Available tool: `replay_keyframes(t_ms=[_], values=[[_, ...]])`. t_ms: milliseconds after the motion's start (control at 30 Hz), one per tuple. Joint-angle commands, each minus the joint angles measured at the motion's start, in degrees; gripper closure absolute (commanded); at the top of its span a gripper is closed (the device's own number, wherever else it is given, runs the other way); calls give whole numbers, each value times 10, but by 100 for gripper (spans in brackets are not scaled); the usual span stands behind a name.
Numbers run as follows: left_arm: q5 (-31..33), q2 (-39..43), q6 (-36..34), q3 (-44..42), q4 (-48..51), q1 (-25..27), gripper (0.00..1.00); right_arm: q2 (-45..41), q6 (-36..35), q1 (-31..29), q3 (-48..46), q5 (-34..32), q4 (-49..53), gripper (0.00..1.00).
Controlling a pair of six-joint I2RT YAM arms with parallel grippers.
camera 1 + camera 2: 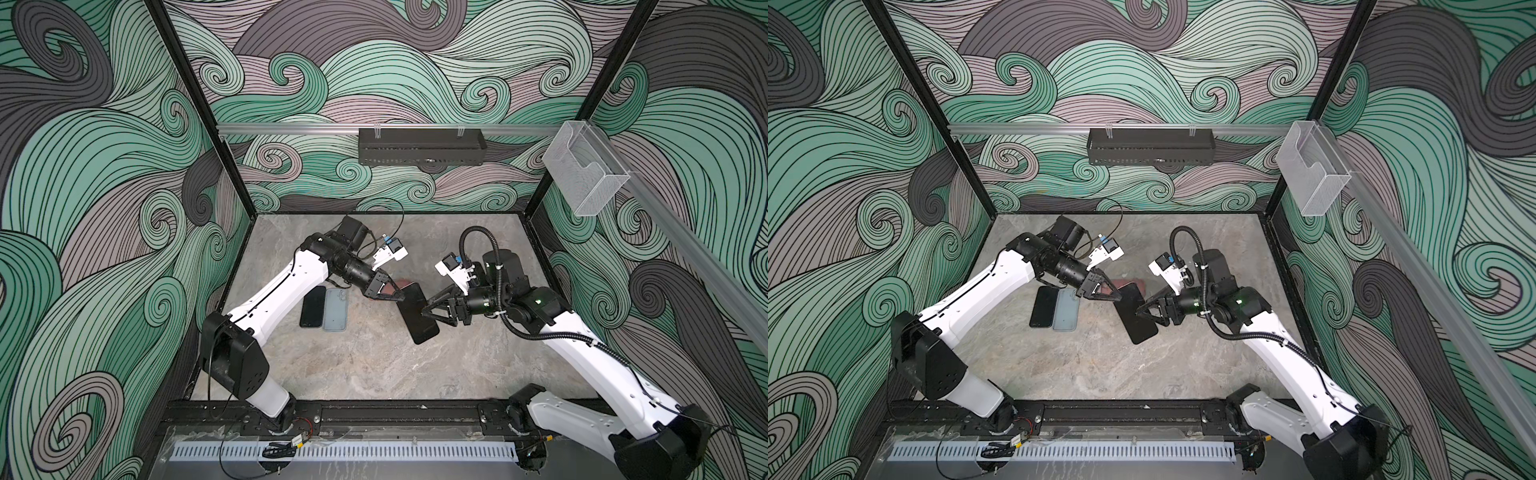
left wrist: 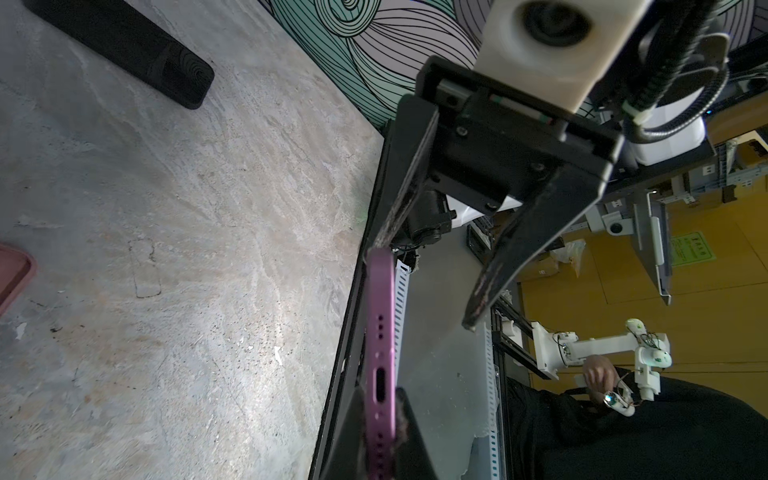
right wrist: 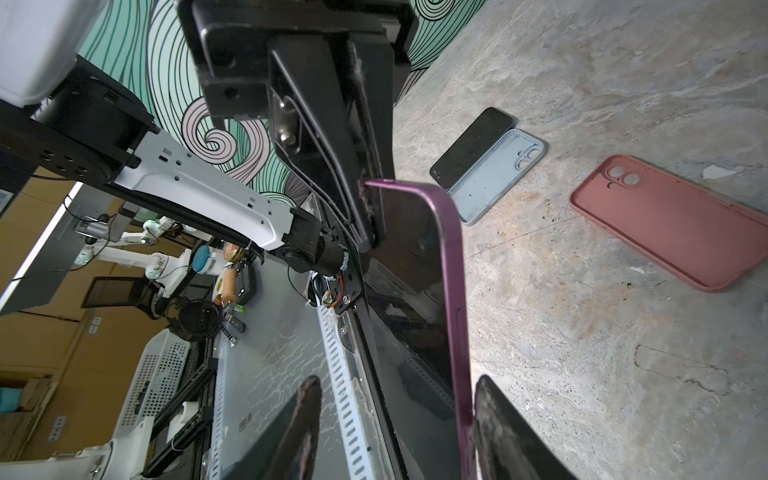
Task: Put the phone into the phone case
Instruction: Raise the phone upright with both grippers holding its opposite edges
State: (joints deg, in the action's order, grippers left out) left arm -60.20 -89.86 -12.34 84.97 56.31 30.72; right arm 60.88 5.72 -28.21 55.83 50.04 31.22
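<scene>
Left fingers [image 2: 415,444] pinch the phone [image 1: 419,328] by its port end; right fingers [image 3: 511,436] stand open astride one long edge.
The phone is held clear of the worktop [image 1: 374,365], screen up, its far end over the pink case [image 3: 665,220]. Its long axis runs from the back wall toward the front, slanting right. I'd want the right pair clamped square at mid-length before the left lets go.

A black tray [image 1: 422,146] and clear bin [image 1: 584,170] (both wall-hung) overlook the marbled table [image 1: 374,365].
</scene>
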Motion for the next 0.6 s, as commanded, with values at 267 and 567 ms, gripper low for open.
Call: replay_keyframes(t_ms=[267,567], values=[[-88,13,-56,38,39,-4,100,14,8,1,-6,57,-29,55],[-88,2,-62,48,46,-4,100,28,22,0,-9,119,-57,69]])
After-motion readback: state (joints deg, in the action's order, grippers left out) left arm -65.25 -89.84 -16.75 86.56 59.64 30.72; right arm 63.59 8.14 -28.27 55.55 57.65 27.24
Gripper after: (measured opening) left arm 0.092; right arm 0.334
